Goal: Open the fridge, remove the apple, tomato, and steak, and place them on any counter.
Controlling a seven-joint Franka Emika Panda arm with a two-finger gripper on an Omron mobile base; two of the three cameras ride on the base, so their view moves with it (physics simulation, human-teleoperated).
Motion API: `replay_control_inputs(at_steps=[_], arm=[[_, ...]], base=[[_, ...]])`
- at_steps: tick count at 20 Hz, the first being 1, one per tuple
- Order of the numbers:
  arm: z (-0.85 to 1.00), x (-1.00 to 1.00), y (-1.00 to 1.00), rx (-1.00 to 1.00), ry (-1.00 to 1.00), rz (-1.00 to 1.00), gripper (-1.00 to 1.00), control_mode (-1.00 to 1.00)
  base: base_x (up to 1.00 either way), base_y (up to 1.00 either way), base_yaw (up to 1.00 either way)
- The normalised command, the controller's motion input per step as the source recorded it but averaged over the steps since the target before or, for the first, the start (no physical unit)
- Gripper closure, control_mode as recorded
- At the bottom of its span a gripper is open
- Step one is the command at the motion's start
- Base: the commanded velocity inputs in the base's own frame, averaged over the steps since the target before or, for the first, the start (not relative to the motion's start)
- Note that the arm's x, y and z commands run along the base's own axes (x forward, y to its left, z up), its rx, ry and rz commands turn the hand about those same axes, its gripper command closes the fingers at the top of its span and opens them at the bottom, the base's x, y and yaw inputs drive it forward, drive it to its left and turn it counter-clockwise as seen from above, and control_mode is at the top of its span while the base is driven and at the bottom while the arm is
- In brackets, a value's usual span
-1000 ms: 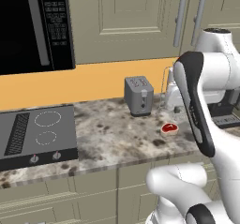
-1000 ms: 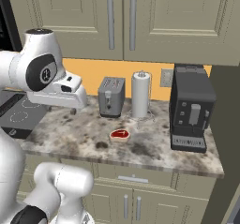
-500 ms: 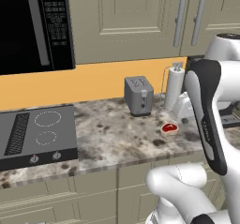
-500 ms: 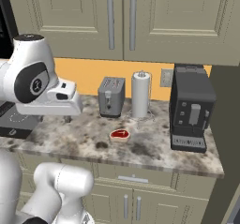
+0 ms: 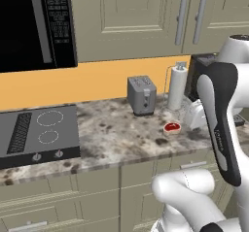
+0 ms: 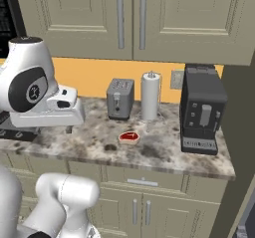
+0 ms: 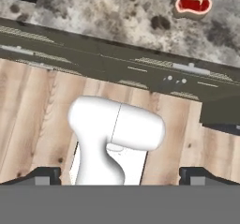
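Steak [image 6: 129,137] lies flat on the worktop [image 6: 164,157], about midway between its front edge and the wall, just in front of the toaster [image 6: 120,98] and paper towel roll [image 6: 150,96], nothing touching it. Small red slab, pale fat rim, darker marbling in the hand view. Gripper [image 7: 120,176] released, jaws wide apart, holding nothing, looking down past the worktop's front edge. Judged step: steak is placed, so retreat clear without sweeping the arm across it, then go for the remaining items.

Beige panelled wall cabinets [image 6: 134,18] with bar handles hang above an orange backsplash [image 5: 87,83]. A black microwave [image 5: 34,24] sits over a black cooktop [image 5: 39,134]. Base cabinets [image 6: 144,207] stand on a pale wood plank floor [image 7: 37,120].
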Motion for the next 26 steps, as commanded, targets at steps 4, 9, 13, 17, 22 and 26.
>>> replay_control_inputs(at_steps=[4,9,13,17,22,26], arm=[[0.00,0.00,0.00,0.00,0.00,0.00,-1.00,1.00],[0.00,0.00,0.00,0.00,0.00,0.00,-1.00,1.00],[0.00,0.00,0.00,0.00,0.00,0.00,-1.00,1.00],[0.00,0.00,0.00,0.00,0.00,0.00,-1.00,1.00],[0.00,0.00,0.00,0.00,0.00,0.00,-1.00,1.00],[0.00,0.00,0.00,0.00,0.00,0.00,-1.00,1.00]], base=[[-0.52,-0.37,0.15],[-0.83,-0.89,0.28],[-0.99,-1.00,0.10],[-1.00,-0.28,0.03],[-1.00,-0.46,-0.01],[-0.49,-0.98,-0.02]])
